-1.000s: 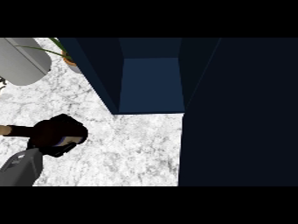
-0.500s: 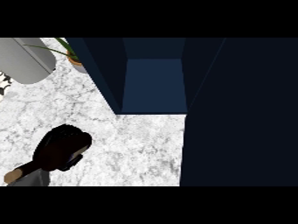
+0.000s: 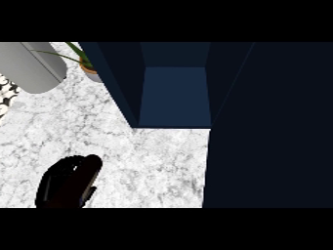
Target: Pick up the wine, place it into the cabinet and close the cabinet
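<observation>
White marble counter (image 3: 147, 161) below open dark blue cabinet (image 3: 175, 97)

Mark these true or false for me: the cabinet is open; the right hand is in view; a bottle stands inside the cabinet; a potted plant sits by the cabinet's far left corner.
1. The cabinet is open. True.
2. The right hand is in view. False: only the left hand shows, low at the view's left.
3. A bottle stands inside the cabinet. False: none shows on its blue shelf.
4. A potted plant sits by the cabinet's far left corner. True.
</observation>
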